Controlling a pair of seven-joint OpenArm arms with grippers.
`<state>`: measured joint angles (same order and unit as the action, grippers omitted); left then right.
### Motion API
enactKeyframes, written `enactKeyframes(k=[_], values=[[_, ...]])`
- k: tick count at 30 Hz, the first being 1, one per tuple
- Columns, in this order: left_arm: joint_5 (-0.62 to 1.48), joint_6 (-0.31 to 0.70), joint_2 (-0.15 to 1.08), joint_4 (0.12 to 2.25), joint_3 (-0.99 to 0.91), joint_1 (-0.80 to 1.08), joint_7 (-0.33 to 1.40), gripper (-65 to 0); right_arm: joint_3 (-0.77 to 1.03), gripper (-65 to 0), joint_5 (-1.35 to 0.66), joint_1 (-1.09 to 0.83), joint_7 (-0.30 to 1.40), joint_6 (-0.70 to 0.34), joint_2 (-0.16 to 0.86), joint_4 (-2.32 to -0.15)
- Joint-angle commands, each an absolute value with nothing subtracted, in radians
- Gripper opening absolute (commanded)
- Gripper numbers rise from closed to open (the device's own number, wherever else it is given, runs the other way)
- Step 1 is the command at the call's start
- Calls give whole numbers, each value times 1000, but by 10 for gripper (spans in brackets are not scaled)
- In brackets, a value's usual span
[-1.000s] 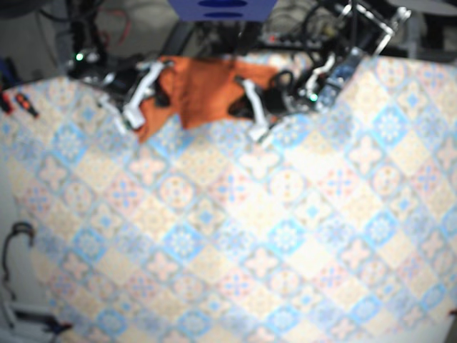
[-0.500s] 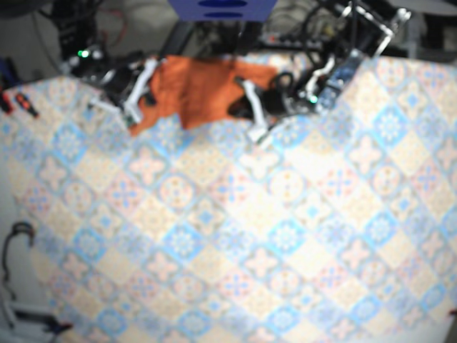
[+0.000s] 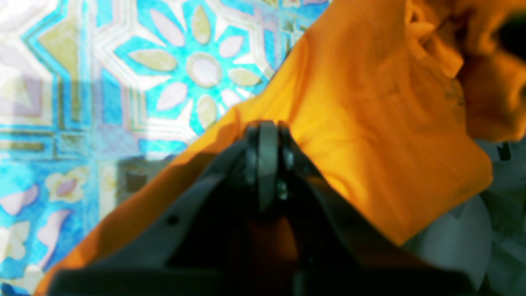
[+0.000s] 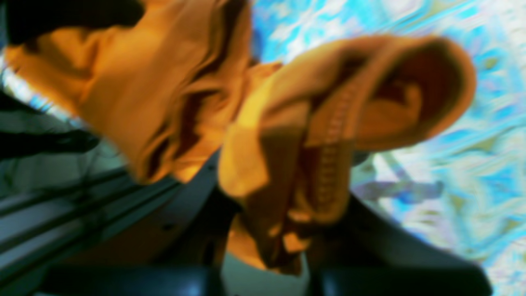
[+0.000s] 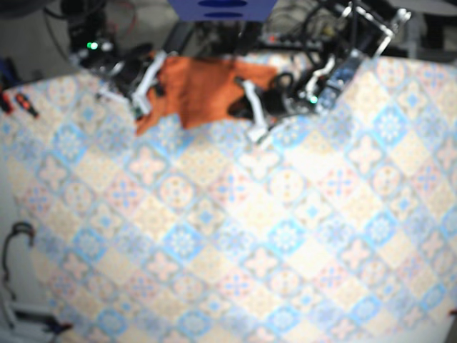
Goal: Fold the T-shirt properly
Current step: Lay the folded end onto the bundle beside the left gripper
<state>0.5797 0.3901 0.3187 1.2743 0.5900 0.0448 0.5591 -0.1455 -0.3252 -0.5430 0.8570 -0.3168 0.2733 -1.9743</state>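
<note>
An orange T-shirt (image 5: 202, 87) lies bunched at the far edge of the patterned tablecloth (image 5: 235, 229). My right gripper (image 5: 141, 106) holds its left part. In the right wrist view a thick roll of the T-shirt (image 4: 287, 135) hangs between the dark fingers, with the right gripper (image 4: 283, 234) shut on it. My left gripper (image 5: 257, 131) sits at the shirt's right side. In the left wrist view the left gripper (image 3: 266, 137) is shut, its tips pressed together on the edge of the T-shirt (image 3: 370, 123), which runs diagonally over the cloth.
Red-handled tools (image 5: 21, 103) lie at the table's left edge. A cable loop (image 5: 18, 236) hangs at the lower left. A blue object (image 5: 221, 8) and a tangle of cables and arm frames (image 5: 357, 28) stand behind the far edge.
My right gripper has moved down and back towards the far edge, drawing the shirt's left part with it. The left arm has stayed where it was.
</note>
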Motion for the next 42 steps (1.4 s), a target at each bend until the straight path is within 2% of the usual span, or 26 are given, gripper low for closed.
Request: enactKeyframes(k=[1,17,36,42], values=[[435,263,349,1233,588,51,682,-650,-143,-650,-338,-539,834,-318,275,-1997],[433,263,348,1233,588,51,682,-650,-102,-650,-340,-530,835,-317,312,-2008],[433,263,348,1233,588,50,680,-650,-51,-650,-337,-509,834,-317,309,-1998],[433,263,348,1231,588,50,680,-650,-25,-577,-335,-501,832,-317,308,-1997]])
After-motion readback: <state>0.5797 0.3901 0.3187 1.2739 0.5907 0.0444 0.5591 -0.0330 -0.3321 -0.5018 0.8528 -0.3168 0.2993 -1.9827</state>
